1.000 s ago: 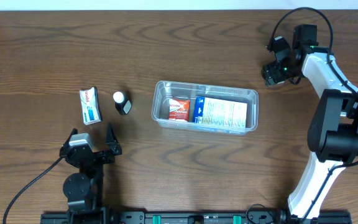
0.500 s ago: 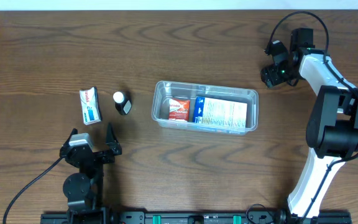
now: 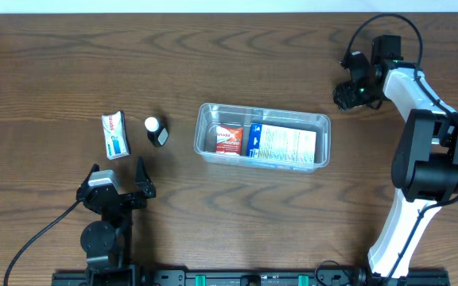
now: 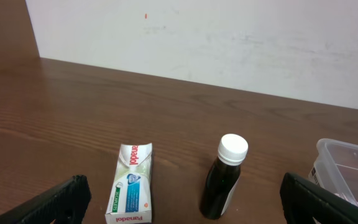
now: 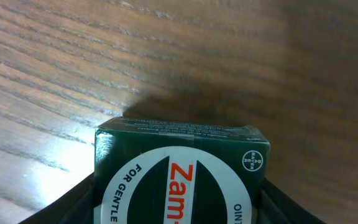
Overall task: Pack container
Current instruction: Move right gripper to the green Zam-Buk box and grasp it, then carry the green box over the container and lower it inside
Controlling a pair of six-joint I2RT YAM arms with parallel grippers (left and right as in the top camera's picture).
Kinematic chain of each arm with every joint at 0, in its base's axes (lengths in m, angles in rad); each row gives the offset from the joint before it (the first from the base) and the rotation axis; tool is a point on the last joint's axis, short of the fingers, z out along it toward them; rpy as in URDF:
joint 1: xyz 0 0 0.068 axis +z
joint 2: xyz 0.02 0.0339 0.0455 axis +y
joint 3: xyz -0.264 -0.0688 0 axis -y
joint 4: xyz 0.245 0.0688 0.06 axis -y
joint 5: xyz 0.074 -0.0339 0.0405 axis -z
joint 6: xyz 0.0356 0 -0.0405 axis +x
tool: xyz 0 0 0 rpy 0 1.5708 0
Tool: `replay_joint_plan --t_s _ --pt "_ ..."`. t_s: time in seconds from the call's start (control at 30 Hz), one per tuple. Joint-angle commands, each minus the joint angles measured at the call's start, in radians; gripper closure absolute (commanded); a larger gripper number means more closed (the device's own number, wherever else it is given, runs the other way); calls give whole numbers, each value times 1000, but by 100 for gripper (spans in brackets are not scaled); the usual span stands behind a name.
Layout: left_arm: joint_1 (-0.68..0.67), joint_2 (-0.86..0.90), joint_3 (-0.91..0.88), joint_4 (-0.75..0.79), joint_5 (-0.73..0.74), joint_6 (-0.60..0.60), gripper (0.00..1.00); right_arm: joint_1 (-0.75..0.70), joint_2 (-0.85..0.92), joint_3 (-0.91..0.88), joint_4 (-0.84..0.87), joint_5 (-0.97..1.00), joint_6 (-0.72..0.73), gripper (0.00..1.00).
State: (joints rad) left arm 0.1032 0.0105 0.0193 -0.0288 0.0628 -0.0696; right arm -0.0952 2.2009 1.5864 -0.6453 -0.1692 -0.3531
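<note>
The container (image 3: 262, 110), a clear rectangular tub, stands at mid-table and holds a red packet (image 3: 229, 140) and a blue-and-white box (image 3: 285, 144). Its corner shows in the left wrist view (image 4: 347, 160). My right gripper (image 3: 346, 94) is at the far right, beyond the tub's right end. In the right wrist view it (image 5: 180, 208) is shut on a dark green "Zam" ointment box (image 5: 182, 162) just above the wood. My left gripper (image 3: 118, 189) is open and empty near the front left, and its fingers (image 4: 182, 211) frame the items ahead.
A white Panadol box (image 3: 115, 134) (image 4: 129, 183) lies left of the tub. A dark bottle with a white cap (image 3: 156, 131) (image 4: 224, 177) stands between the Panadol box and the tub. A white wall runs behind the table's far edge.
My right arm has come down slightly and its jaws have just closed on the green box. The left arm and the items on the table have not moved.
</note>
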Motion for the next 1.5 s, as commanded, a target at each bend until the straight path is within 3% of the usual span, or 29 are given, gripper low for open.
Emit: replay_joint_plan --t_s 0.0,0.13,0.6,0.77,0.9,1.03,1.17,1.33,1.47 --pt "2 -6 -15 -37 3 17 2 -3 -28 53 -29 -55 101 48" --pt "2 -6 -15 -37 3 17 2 -3 -82 95 -100 -188 147 46" --pt "2 -6 -15 -37 3 17 2 23 -323 104 -150 -941 278 47" --pt "2 -5 -15 -37 3 17 2 100 -344 104 -247 -1036 268 46" --pt "2 -6 -15 -37 3 17 2 206 -344 102 -357 -1034 171 46" --pt "2 -6 -15 -37 3 17 2 333 -344 102 -413 -922 127 46" --pt "2 -6 -15 -37 3 17 2 497 -344 102 -413 -621 145 45" --pt "2 -6 -15 -37 3 17 2 700 -344 102 -380 -168 261 43" --pt "2 -6 -15 -37 3 17 2 811 -342 101 -354 53 402 45"
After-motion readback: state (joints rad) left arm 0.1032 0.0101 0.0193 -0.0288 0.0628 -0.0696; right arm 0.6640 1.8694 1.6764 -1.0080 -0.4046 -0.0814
